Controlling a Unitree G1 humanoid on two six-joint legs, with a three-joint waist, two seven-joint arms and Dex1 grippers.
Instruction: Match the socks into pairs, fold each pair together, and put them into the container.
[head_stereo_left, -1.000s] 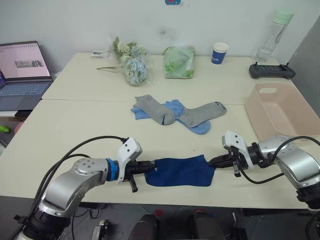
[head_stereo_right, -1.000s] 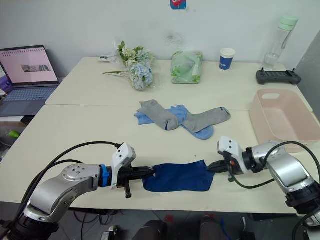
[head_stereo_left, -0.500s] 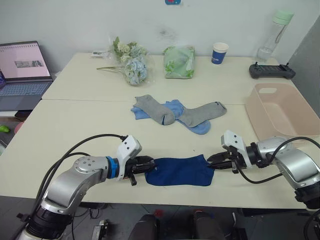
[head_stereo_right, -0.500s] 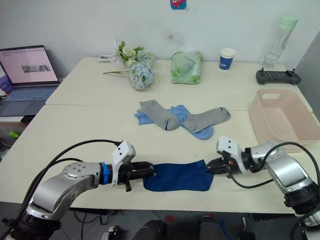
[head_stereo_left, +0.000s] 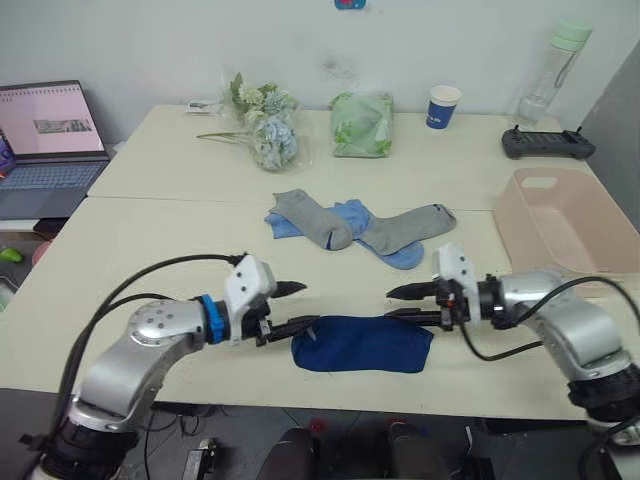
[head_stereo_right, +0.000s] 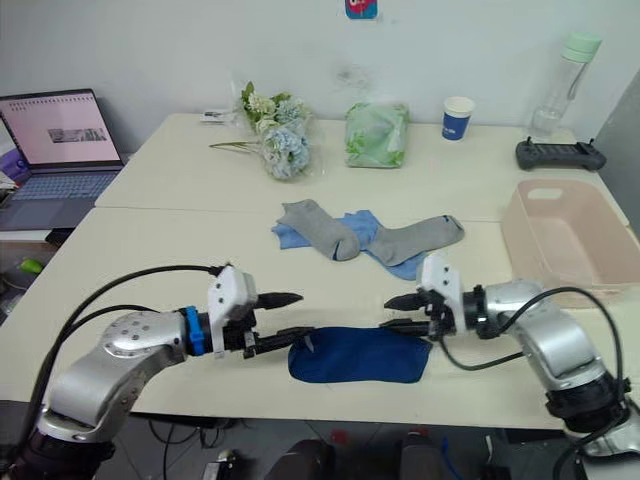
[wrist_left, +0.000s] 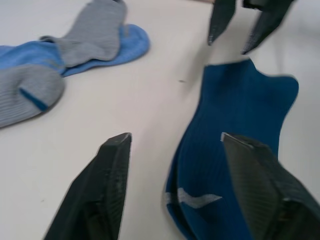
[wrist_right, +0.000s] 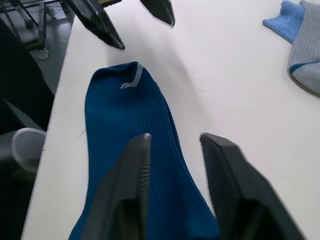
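Left wrist view shows both released grippers, left gripper (wrist_left: 172, 145) and right gripper (wrist_left: 242, 25), flanking navy socks (wrist_left: 235, 130).

A navy sock pair (head_stereo_left: 362, 344) is seen lying flat near the tabletop (head_stereo_left: 150, 250) front edge. The left hand (head_stereo_left: 298, 306) and right hand (head_stereo_left: 398, 304) are held with fingers spread at its two ends, neither gripping it.

I can read no text from here: the laptop (head_stereo_right: 60, 135) screen and the mark on the blue paper cup (head_stereo_right: 458, 117) are illegible.
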